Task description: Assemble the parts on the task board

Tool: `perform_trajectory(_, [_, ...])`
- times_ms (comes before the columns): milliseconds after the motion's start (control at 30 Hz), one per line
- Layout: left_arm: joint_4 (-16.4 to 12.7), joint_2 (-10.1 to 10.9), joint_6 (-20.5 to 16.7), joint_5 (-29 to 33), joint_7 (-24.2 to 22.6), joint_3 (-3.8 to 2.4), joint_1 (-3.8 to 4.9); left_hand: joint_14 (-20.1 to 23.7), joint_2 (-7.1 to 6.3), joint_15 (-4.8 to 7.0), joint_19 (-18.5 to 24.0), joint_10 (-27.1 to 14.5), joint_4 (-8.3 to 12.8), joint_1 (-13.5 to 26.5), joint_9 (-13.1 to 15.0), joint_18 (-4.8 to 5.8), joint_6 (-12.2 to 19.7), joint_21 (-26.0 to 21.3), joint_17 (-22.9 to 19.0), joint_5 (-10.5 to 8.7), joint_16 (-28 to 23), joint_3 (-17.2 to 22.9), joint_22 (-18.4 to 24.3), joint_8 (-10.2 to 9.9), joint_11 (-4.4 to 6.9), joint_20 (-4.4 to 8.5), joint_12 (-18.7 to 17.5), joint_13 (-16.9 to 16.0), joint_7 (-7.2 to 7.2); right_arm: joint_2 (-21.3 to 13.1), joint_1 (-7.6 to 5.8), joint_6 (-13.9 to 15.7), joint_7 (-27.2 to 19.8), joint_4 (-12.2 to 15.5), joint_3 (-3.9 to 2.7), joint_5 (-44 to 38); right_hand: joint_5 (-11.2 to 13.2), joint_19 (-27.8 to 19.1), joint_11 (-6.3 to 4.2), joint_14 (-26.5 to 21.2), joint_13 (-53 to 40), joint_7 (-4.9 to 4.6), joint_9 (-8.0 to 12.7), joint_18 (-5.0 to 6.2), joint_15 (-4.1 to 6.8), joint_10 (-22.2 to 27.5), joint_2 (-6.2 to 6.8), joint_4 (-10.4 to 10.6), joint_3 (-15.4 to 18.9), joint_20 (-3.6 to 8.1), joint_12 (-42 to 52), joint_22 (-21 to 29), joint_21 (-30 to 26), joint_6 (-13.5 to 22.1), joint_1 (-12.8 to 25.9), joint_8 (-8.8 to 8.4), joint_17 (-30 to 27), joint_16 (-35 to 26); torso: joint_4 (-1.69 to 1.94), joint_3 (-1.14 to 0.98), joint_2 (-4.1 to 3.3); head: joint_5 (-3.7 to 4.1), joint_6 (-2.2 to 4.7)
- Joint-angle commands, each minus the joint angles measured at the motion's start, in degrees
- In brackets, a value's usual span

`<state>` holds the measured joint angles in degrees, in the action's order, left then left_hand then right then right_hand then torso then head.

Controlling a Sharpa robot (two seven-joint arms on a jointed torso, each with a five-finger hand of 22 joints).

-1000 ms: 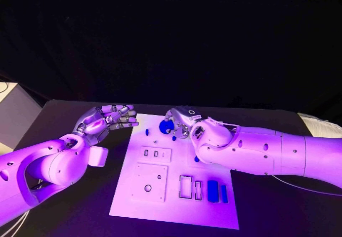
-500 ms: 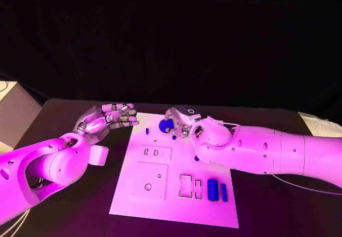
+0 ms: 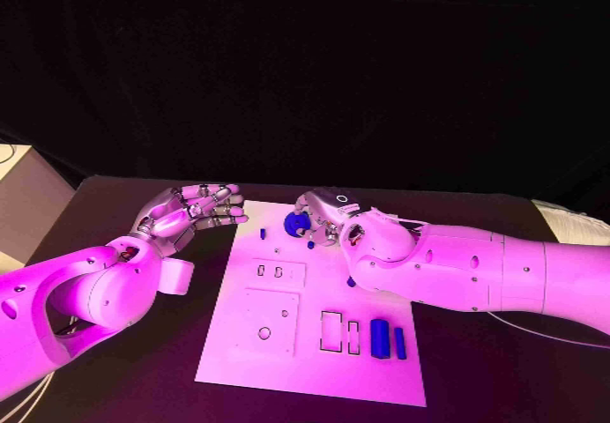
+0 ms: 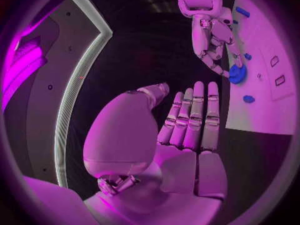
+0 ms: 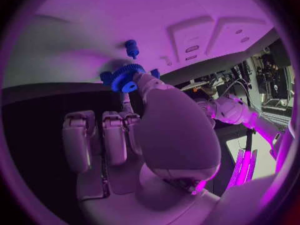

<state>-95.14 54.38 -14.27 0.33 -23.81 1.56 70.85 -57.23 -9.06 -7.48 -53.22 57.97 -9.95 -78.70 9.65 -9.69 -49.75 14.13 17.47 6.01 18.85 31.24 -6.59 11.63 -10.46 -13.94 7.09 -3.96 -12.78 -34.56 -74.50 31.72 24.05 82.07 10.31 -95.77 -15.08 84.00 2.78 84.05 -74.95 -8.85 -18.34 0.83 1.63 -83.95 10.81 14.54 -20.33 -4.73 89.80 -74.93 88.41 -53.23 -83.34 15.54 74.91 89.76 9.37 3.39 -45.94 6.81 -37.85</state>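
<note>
Barely any change versus 1.0 s ago: right hand (image 3: 328, 216) and left hand (image 3: 193, 214) both where they were, parts unmoved.

Near end of board: two blue bars (image 3: 380, 337) lying side by side, next to two empty rectangular slots (image 3: 331, 331). Left of those, a raised square plate with an oval hole (image 3: 264, 334). Mid-board: smaller plate with two small slots (image 3: 276, 272). One small blue part (image 3: 351, 283) just beside the right forearm, partly hidden.

Far end: right hand fingertips pinching a blue gear (image 3: 296, 224) held above the board; right wrist view confirms gear (image 5: 128, 78) gripped at its rim, other fingers curled back. Small blue peg (image 3: 264, 235) standing just left of the gear, apart from it; same peg (image 5: 132, 48) close beyond the gear in the right wrist view.

Left hand off the board's left edge, above the worktop (image 3: 140, 370), holding nothing; fingers (image 4: 195, 116) straight and close side by side, thumb set apart.

Worktop black, matte. Pale box-like object (image 3: 28, 204) at the far left. Black backdrop (image 3: 305, 88) behind.
</note>
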Motion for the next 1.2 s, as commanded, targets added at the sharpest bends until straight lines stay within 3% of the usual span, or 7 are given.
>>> perform_trajectory(33, [-0.1,-0.1,1.1,0.1,-0.3,-0.04,0.04,0.5,0.15,0.05,0.2,0.4,0.0,0.1,-0.1,-0.76,0.1,0.2,0.1,-0.30,0.2,0.2,0.1,-0.2,0.17,0.04,-0.3,0.0,-0.80,-0.3,0.45,-2.0,1.6,-0.1,0.32,-1.1,0.2,5.3,-0.38,6.0,-15.1,1.98,-1.0,-0.43,0.23,-6.1,-0.34,0.0,-0.3,0.58,0.2,-13.6,0.3,-4.0,0.4,1.54,15.1,0.2,0.05,-0.01,0.02,0.00,-0.14])
perform_trajectory(967, [0.0,0.0,1.2,0.1,0.1,-0.04,0.04,0.6,0.16,0.05,0.2,0.4,0.1,0.1,-0.1,-0.76,0.1,0.2,0.1,-0.29,0.2,0.2,0.1,-0.2,0.18,0.05,-0.3,0.0,-0.78,-0.5,0.85,0.0,1.7,0.5,0.32,-2.6,0.3,5.4,-0.30,6.0,-15.1,1.87,-1.0,-0.52,0.23,-6.1,0.07,0.0,-0.6,0.59,0.2,-14.0,0.6,-3.7,1.0,1.32,15.1,0.2,0.03,0.05,0.01,0.12,-0.17])
perform_trajectory(1200, [0.0,-0.1,1.3,0.1,0.1,-0.04,0.04,0.6,0.15,0.05,0.3,0.4,0.1,0.1,-0.1,-0.75,0.1,0.2,0.2,-0.30,0.3,0.3,0.1,-0.2,0.17,0.04,-0.4,0.0,-0.79,-0.3,0.85,0.0,1.4,0.2,0.32,-1.5,0.8,5.3,1.15,6.0,-15.1,0.19,0.4,-0.44,-0.99,-6.1,1.72,1.5,-0.9,-0.30,0.2,-13.7,0.3,0.9,4.2,-2.13,15.1,0.2,0.02,0.09,-0.04,0.08,-0.27])
